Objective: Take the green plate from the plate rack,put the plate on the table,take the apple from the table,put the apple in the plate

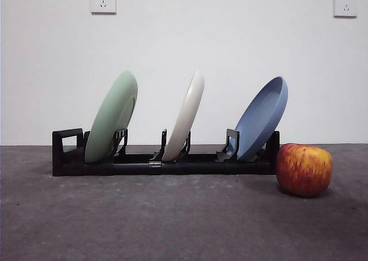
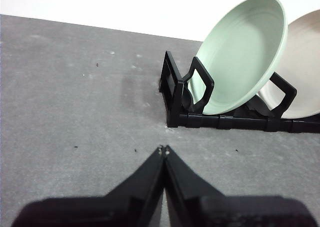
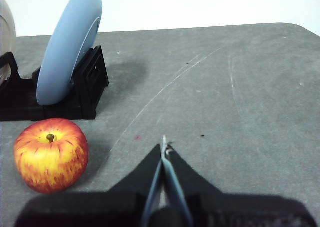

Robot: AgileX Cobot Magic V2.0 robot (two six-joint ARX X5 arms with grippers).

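Three plates lean in one black rack point(image 1: 161, 164) on the table point(image 1: 172, 226): the green plate point(image 1: 111, 117) by the handle end, a white plate point(image 1: 185, 115) in the middle, a blue plate point(image 1: 263, 117) last. One apple point(image 1: 304, 169) sits beside the blue end. The left gripper point(image 2: 163, 149) and right gripper point(image 3: 164, 148) are both pinched together, holding nothing.
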